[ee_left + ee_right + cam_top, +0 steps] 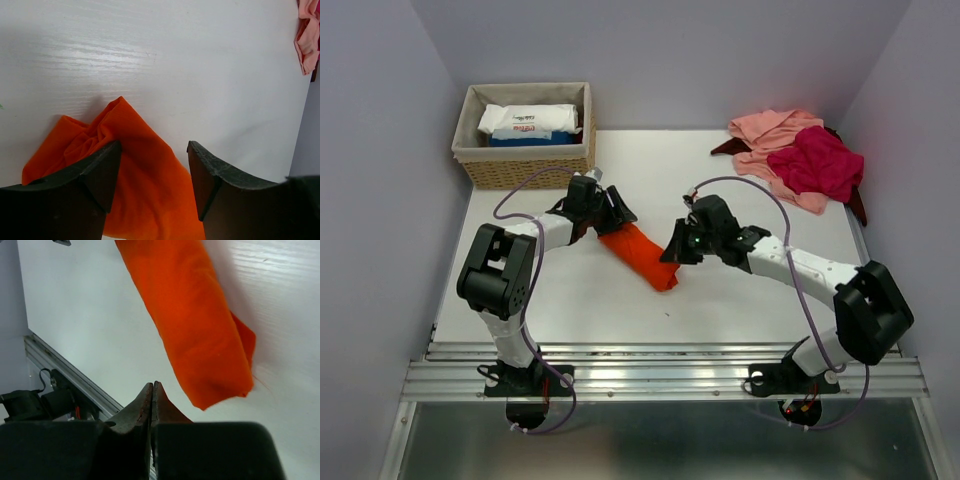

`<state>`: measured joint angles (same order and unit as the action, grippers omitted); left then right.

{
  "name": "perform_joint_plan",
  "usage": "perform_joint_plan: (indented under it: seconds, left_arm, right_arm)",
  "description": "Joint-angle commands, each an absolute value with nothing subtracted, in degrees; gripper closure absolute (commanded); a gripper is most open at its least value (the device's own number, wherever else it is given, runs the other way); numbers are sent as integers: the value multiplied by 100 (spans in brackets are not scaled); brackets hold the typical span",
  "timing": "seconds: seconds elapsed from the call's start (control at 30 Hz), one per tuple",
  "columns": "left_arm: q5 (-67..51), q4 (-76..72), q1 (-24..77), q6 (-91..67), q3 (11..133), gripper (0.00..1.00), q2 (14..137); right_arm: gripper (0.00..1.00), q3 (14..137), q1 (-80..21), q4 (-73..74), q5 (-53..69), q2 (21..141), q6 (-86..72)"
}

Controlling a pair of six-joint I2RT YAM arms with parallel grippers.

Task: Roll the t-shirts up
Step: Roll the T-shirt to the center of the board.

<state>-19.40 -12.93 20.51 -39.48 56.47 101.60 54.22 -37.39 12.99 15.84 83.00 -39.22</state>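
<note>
Lying diagonal at mid bench [570,310], the orange-red t-shirt [642,258] is a narrow, roll-like bundle, long axis far-left to near-right. Left fingers [97,172] are spread & straddle its far-left end, cloth btwn them. Right fingers [142,407] are pressed together, pinching nothing, just beside the near-right end. So each arm has one end, but only the left is over cloth; any next grab looks like the left's, closing across the axis. Left wrist view shows what the top view hides under the arm: that end is loose & bunched, w/ folds fanning out. Pads prob. touch cloth there, but can't be sure. Right wrist view shows the other end tidy, w/ a small flap poking out. Salmon-pink t-shirt [770,130] & magenta t-shirt [815,165] lie heaped at the far-right corner, well apart, unrolled.
</note>
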Motion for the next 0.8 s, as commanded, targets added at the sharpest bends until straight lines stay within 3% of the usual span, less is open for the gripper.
perform_joint_plan:
  seconds: [0.0,0.33,0.5,0.77]
  left_arm:
    - [-1916,-1345,2066,-3893,5546,33,10090]
    - [-1863,-1213,2074,-3823,5634,33,10134]
    - [-1855,-1178,2074,-3797,5581,34,10108]
    - [-1556,-906,2048,-3770,5406,34,9818]
  right_arm:
    - [99,5529,-3885,256,1565,8727,-4648]
    - [99,4020,-3885,-658,643,9220,-6151]
    - [99,3464,-3885,-931,729,9334,-6065]
    - [99,3594,-3885,-301,458,9457,-5460]
